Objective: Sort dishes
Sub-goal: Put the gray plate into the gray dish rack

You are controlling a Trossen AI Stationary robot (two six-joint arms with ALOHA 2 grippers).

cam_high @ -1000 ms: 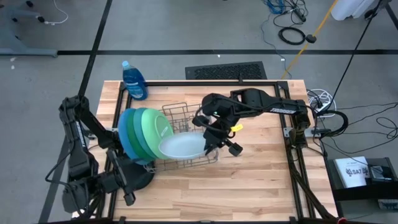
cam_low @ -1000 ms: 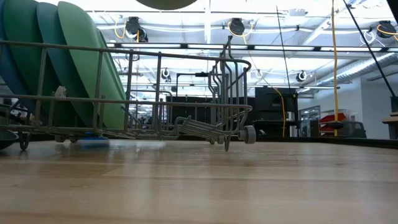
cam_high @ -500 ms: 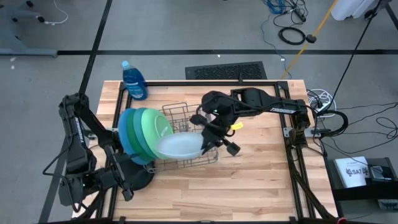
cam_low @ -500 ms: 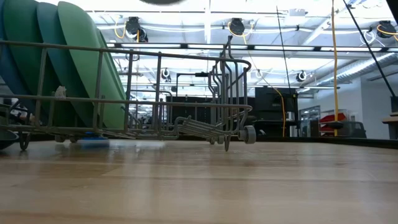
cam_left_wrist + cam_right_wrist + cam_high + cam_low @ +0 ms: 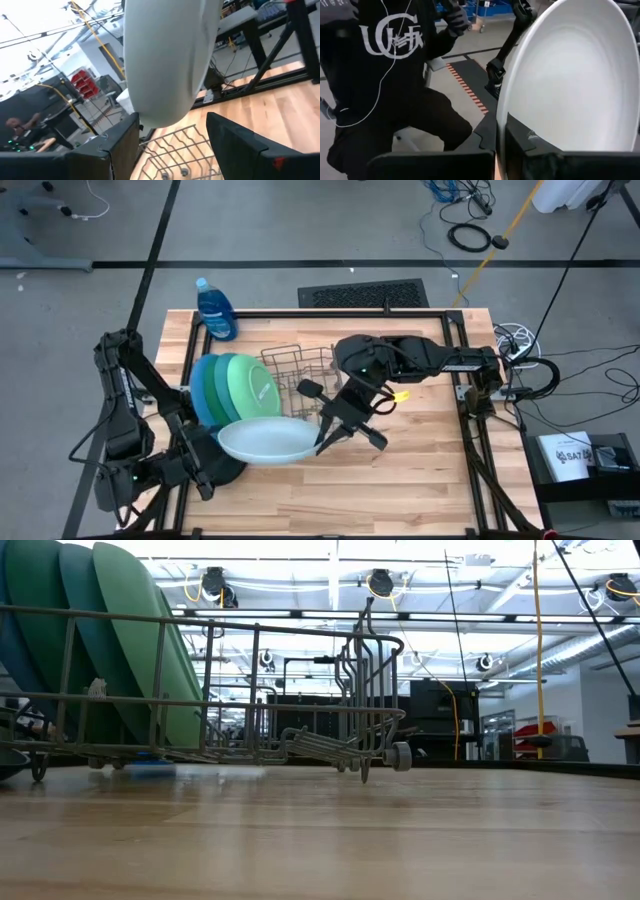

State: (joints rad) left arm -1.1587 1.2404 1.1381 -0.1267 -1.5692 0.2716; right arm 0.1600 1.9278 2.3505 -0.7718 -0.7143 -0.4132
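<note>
High view: the pale blue-white plate (image 5: 267,442) is held by its rim in the right pincer (image 5: 322,442), whose fingers are clamped tight on it, and it is carried tilted above the near edge of the grey wire rack (image 5: 300,380). Four more plates are seen standing on edge at the rack's left end: the large blue plate (image 5: 203,387), the dark green plate (image 5: 219,385), the teal plate and the light green plate (image 5: 252,388), each leaning against the next. The left pincer (image 5: 205,472) is parked high at the counter's (image 5: 420,470) near left corner, fingers set fairly wide, with nothing shown held between them. A blue soap bottle (image 5: 215,310) is stood at the far left corner. In the right wrist view a person in a dark hooded top (image 5: 395,75) is seen beyond the plate.
</note>
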